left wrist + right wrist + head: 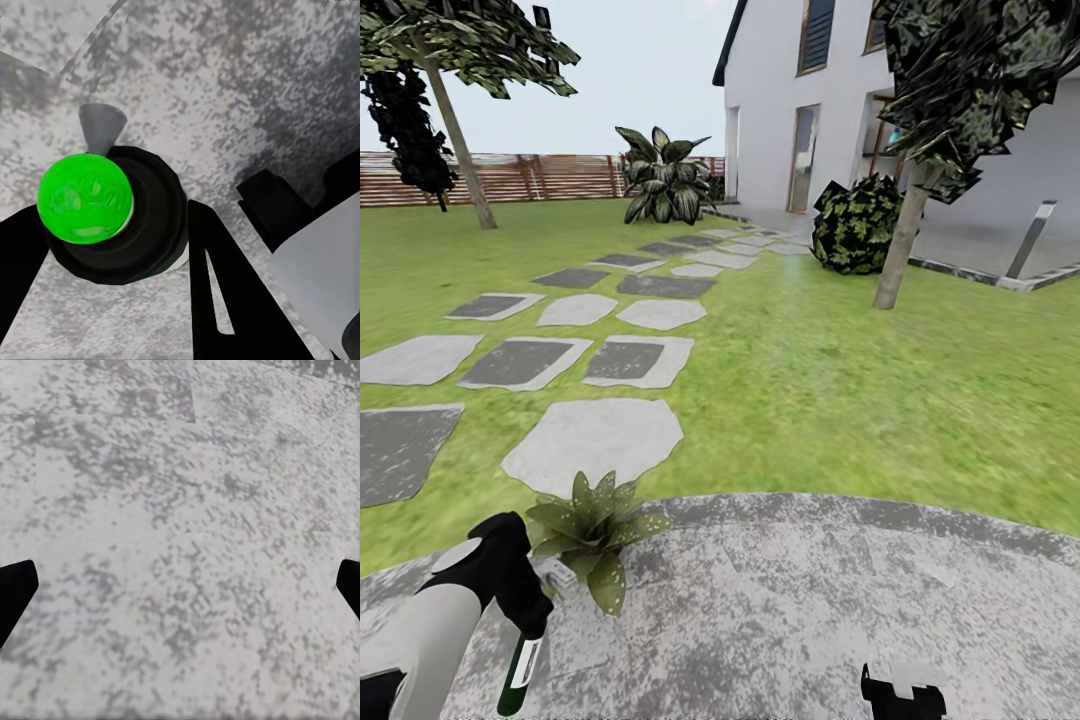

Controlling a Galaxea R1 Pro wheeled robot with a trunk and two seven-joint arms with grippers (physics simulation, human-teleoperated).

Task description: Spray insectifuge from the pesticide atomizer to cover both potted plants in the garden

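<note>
The pesticide atomizer [520,672] is a dark-green bottle with a white label, and my left gripper [525,612] is shut on it at the lower left over the grey paving. Its pale grey spray head [556,576] sticks out toward a potted plant [595,535], a low rosette of pointed green leaves at the paving's edge, right beside it. The left wrist view shows the atomizer's bright green end [85,199], its grey nozzle [101,124] and a black finger on each side [225,300]. My right gripper [903,690] hangs low, open over bare paving [180,589].
Mottled grey paving [810,600] lies underfoot, with the lawn [840,380] and stepping stones [595,440] beyond. A thin tree [905,240] and dark bush [855,225] stand at right by the white house. A big leafy plant [660,180] and slat fence [540,178] are far back.
</note>
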